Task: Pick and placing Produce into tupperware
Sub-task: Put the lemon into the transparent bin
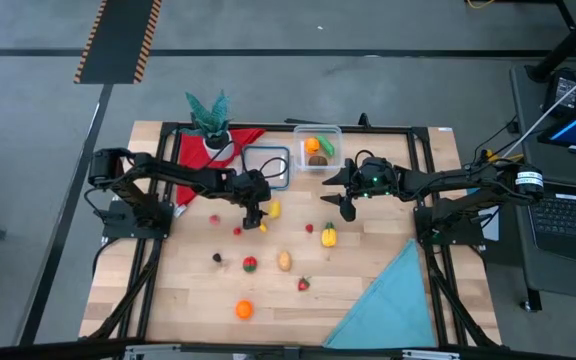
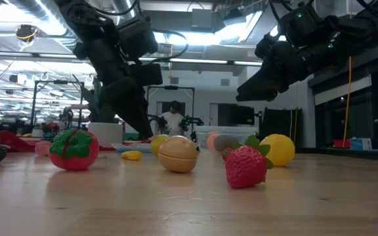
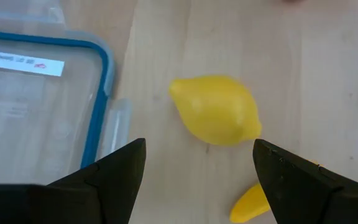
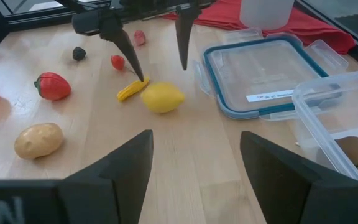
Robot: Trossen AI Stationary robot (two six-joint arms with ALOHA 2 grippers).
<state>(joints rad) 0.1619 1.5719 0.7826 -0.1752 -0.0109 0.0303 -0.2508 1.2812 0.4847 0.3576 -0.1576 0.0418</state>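
Observation:
A yellow lemon (image 3: 215, 110) lies on the wooden table beside a small yellow piece (image 3: 250, 202). My left gripper (image 1: 258, 214) hangs open just above them. Its fingers (image 4: 129, 53) point down on either side of the lemon (image 4: 162, 97) and touch nothing that I can see. The clear tupperware (image 1: 317, 147) stands at the far middle with an orange, a green and a brown piece inside. My right gripper (image 1: 340, 204) hovers open near it, over bare wood. More produce lies nearer: a potato (image 1: 284, 261), a red piece (image 1: 250, 264), a strawberry (image 1: 304, 284) and an orange (image 1: 244, 310).
A flat clear lid with a blue rim (image 1: 267, 165) lies left of the tupperware. Behind it, a potted plant (image 1: 209, 118) stands on a red cloth (image 1: 196, 160). A teal cloth (image 1: 388, 305) covers the near right corner. A yellow pineapple (image 1: 328, 236) lies mid-table.

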